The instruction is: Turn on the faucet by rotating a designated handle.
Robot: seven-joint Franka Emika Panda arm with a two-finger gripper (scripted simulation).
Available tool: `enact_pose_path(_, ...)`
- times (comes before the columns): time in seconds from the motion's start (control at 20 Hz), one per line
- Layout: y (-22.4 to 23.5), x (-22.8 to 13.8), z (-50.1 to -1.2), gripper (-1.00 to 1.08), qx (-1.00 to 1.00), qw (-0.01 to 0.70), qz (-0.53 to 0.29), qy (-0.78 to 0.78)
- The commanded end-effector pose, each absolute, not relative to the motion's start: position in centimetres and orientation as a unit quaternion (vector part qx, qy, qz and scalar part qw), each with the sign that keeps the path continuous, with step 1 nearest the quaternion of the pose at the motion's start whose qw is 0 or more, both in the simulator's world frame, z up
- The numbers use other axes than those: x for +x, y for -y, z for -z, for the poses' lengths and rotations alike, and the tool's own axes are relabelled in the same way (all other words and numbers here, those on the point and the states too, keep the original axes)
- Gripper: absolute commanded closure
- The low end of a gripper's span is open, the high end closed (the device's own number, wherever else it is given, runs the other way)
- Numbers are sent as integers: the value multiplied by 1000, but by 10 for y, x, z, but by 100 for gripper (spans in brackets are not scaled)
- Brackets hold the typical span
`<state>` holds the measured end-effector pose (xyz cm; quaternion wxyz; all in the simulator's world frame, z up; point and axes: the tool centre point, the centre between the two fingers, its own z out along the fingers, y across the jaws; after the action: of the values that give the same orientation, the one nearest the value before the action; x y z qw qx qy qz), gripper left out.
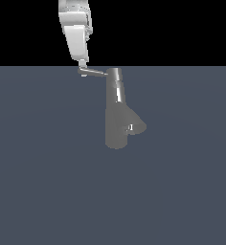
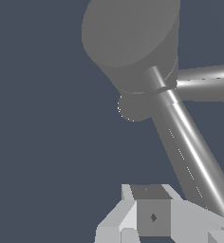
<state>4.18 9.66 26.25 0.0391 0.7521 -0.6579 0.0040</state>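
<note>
Up close, in the wrist view, your gripper (image 2: pixel 154 216) shows only as pale finger blocks at the frame edge, with the handle (image 2: pixel 187 152) running as a bright rod right past them toward the faucet (image 2: pixel 133 42). Whether the claw is spread or pressed together you cannot tell from either view. Farther off, in the exterior view, the gripper (image 1: pixel 83 65) hangs at the outer tip of the handle (image 1: pixel 93 72), touching or nearly so, on the exterior view's left of the faucet (image 1: pixel 117 115). The faucet stands upright on the dark floor (image 1: pixel 48 191), its stubby spout angled toward the exterior view's right. By my reading, your approach is done and contact looks made; the actual turn of the handle is what remains, and no water shows.
</note>
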Motion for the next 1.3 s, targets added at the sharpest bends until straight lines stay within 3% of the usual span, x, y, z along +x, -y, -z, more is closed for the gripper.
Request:
enact_pose_path(0.0,-98,31,-263,108,753,43,0,656)
enact_pose_path(0.4,-95,11,-273,108,753,43,0,657)
enact_pose_path(1.25,-42,-23,-295,108,752,42,-1,657)
